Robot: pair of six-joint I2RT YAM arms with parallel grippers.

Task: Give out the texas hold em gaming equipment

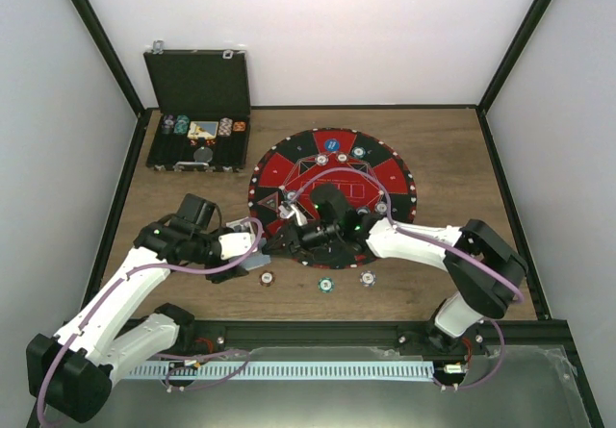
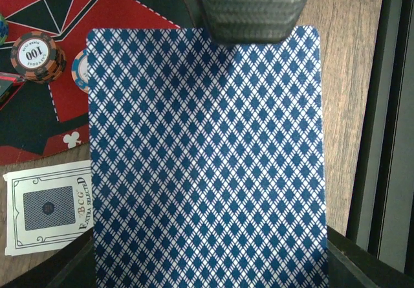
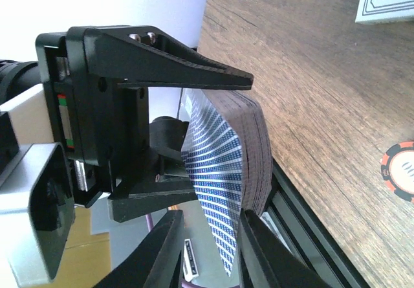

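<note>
Surface: wood-grain surface, with a round felt mat at centre.
Deck: your left pincer clamps the deck at the mat's 7 o'clock.
Right pincer: your right pincer is narrow and straddles the bowed top card; you cannot tell if it grips.
Risk: pull now and two cards may drag off together, or the top card may slip free.

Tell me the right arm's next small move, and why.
Probably close the right fingers on the top card, then draw it off the deck. The left fingers clamp the deck, its top card bows away from the rest, and that card's free edge hangs between the right fingers, which look not yet pinched on it.
</note>
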